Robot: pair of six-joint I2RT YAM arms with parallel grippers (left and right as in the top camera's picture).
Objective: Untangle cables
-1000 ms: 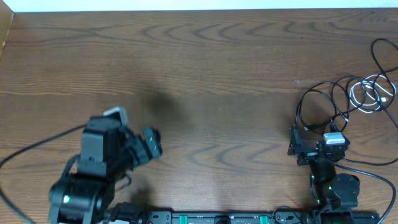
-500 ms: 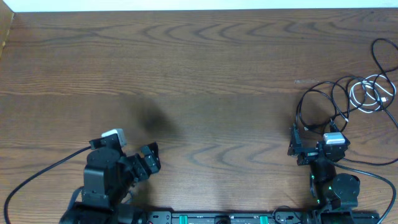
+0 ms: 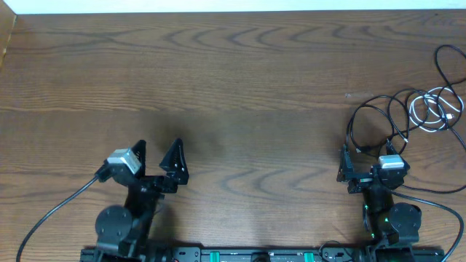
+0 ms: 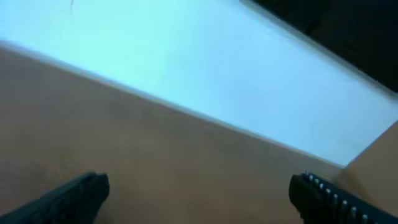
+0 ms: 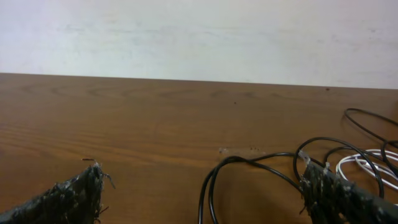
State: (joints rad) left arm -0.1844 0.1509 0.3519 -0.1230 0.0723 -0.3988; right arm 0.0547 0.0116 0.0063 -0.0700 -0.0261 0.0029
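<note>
black cables (image 5: 239, 158) and white cable (image 3: 415, 113) tangled by the tabletop's (image 3: 233, 73) right edge, one black loop between the spread right fingers (image 5: 333, 196), left fingers (image 3: 175, 156) apart, well away

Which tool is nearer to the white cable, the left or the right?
Right. The right tool is open at the edge of the black cables, with the white cable just beyond them. The left tool, also open, is far across the table.
</note>
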